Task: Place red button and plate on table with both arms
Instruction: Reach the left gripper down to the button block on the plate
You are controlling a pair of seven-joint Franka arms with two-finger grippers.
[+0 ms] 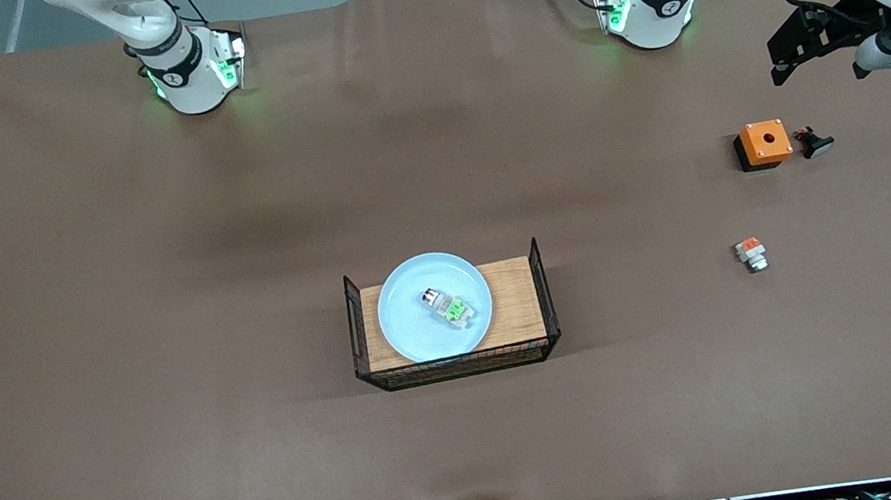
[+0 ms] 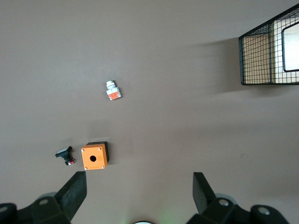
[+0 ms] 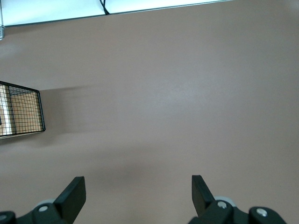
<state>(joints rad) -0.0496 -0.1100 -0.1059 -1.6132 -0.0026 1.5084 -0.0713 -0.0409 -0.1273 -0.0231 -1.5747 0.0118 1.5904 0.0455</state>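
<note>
Nothing of the task is judged to be done yet. The round, shallow, pale-blue plate (image 1: 434, 306) is seen resting on the small wooden tray with black wire ends (image 1: 517, 301), near the middle of the wide tabletop covered in matte brown sheet (image 1: 164, 338) and somewhat closer to the edge nearest the front camera than to the edge where the bases stand. The small silver-white switch piece with a bright green block (image 1: 448, 305), the red button of the task, is lying on the plate, close to its centre. Neither item is touched. The left gripper (image 2: 139, 186) is held high over the table's end on the left arm's side, above bare sheet beside the orange square box with a hole (image 2: 95, 157); its fingers are spread wide and nothing is between them. A small black-and-white part (image 2: 65, 155) lies just beside that box, and a similar silver piece with an orange block (image 2: 113, 90) lies nearer the front camera. The right gripper (image 3: 138, 189) is held over bare sheet toward the right arm's end, fingers likewise spread wide and empty. Both lifts and both placements on the sheet are judged to remain.
</note>
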